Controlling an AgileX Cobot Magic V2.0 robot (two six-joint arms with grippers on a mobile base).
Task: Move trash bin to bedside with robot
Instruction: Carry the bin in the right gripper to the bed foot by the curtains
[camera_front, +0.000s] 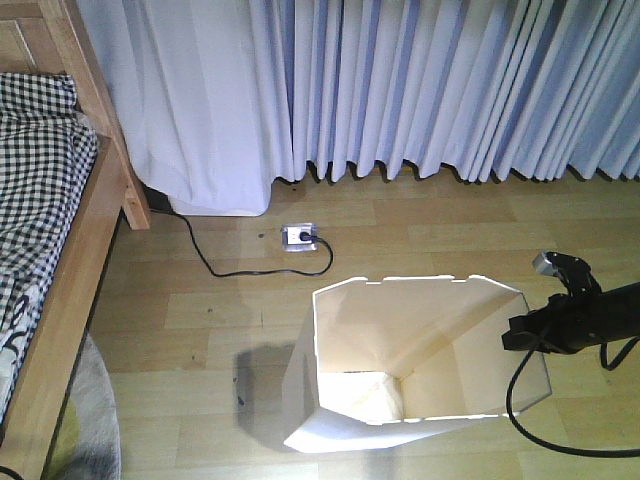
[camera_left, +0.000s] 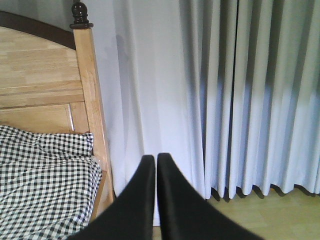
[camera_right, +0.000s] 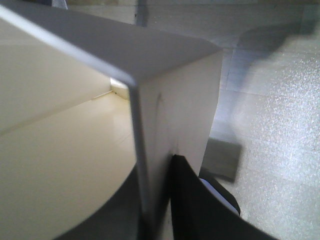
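The white trash bin with a cut-corner rim and cream inside is held up off the wooden floor at lower centre-right, well right of the bed. My right gripper is shut on the bin's right wall at the rim; in the right wrist view one finger lies outside the wall and the other inside. The bed, a light wooden frame with a checked cover, is at the far left. My left gripper is shut and empty, held up facing the curtain beside the bedpost.
Pale blue curtains hang along the back wall. A floor socket with a black cable lies between bed and bin. A round grey rug edge shows at the bed's near corner. Black cable trails from my right arm.
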